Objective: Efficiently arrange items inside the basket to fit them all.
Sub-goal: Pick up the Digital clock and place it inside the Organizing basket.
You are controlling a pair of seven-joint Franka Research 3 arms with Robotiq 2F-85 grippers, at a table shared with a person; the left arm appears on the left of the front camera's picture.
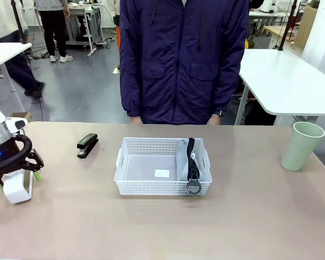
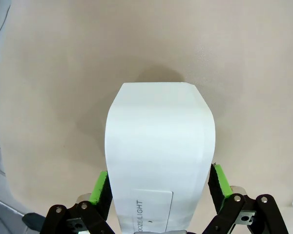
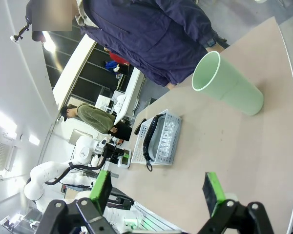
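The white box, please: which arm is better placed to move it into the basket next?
Left: the left gripper clamps the white box; the right gripper stands open near the cup, far from it.

Right gripper (image 3: 157, 187) at 6 o'clock, its green-padded jaws wide apart with nothing between them, over a tan table (image 3: 263, 156). A pale green cup (image 3: 229, 85) stands at 2 o'clock. Well apart from it, near the middle, a white basket (image 3: 177, 127) holds a grey "CAMPUS" pouch (image 3: 166, 139) with a black strap. A person (image 3: 151, 34) in a dark blue jacket stands at 12 o'clock.
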